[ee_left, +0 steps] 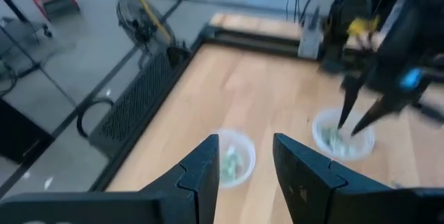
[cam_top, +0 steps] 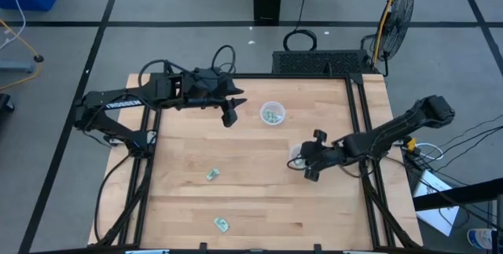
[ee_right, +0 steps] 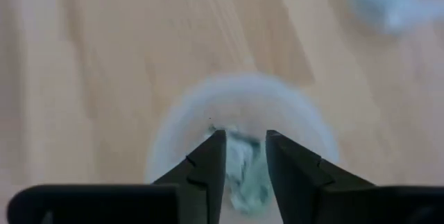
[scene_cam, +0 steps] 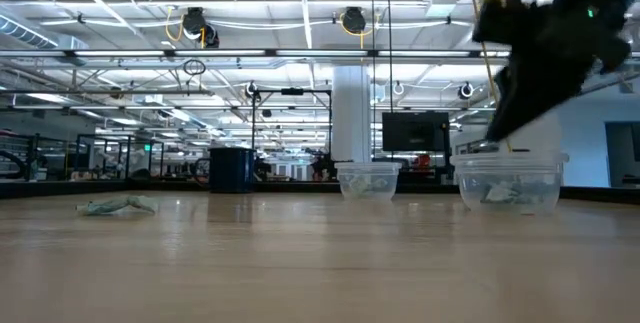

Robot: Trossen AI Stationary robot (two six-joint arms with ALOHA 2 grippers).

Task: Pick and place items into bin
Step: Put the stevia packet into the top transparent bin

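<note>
Two clear plastic cups stand on the wooden table. The far cup (cam_top: 272, 114) (scene_cam: 368, 180) (ee_left: 232, 158) holds green-and-white packets. My left gripper (cam_top: 229, 116) (ee_left: 243, 141) hangs open in the air, just to its left. My right gripper (cam_top: 303, 160) (ee_right: 244, 135) (ee_left: 350, 123) is open and points down into the mouth of the right-hand cup (cam_top: 297, 155) (scene_cam: 510, 183) (ee_right: 239, 148). Packets (ee_right: 243, 172) lie in that cup below the fingertips. Two loose packets lie flat on the table, one (cam_top: 212, 174) (scene_cam: 118, 205) near the middle and one (cam_top: 222, 223) by the near edge.
A black mesh panel (cam_top: 322, 61) lies along the table's far edge, and black rails (cam_top: 363, 128) run down both sides. A fan (cam_top: 397, 10) stands off the far right corner. Bare wood (cam_top: 259, 199) spreads between the cups and the loose packets.
</note>
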